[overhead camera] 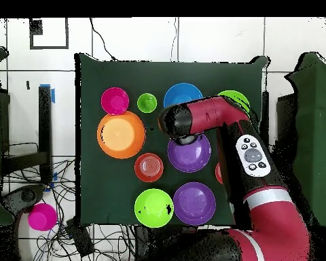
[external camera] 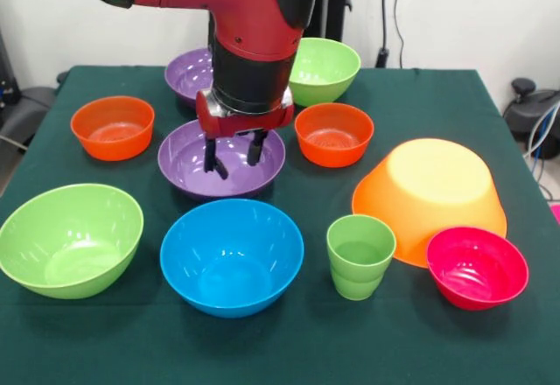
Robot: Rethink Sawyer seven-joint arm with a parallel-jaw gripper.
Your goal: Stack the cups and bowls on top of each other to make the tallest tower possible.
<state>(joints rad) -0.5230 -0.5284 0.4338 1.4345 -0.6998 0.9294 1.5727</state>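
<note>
My gripper [external camera: 234, 156] hangs open and empty just above the inside of the near purple bowl [external camera: 184, 159], its fingertips [external camera: 213, 164] close to the bowl's floor. In the overhead view the arm [overhead camera: 213, 115] covers it, over the same purple bowl [overhead camera: 196, 156]. The light-green cup [external camera: 360, 255] stands upright at the front right, between the blue bowl [external camera: 232, 255] and the pink-red bowl [external camera: 477, 267]. The large orange bowl [external camera: 433, 194] lies mouth down behind them. All bowls stand apart; none is stacked.
A second purple bowl [external camera: 188, 74] and a lime-green bowl [external camera: 328, 68] stand at the far side. Orange-red bowls stand at the left [external camera: 112, 127] and the right [external camera: 334, 134] of the gripper. Another lime-green bowl [external camera: 70, 238] is at the front left. Cables lie beside the table [overhead camera: 91, 231].
</note>
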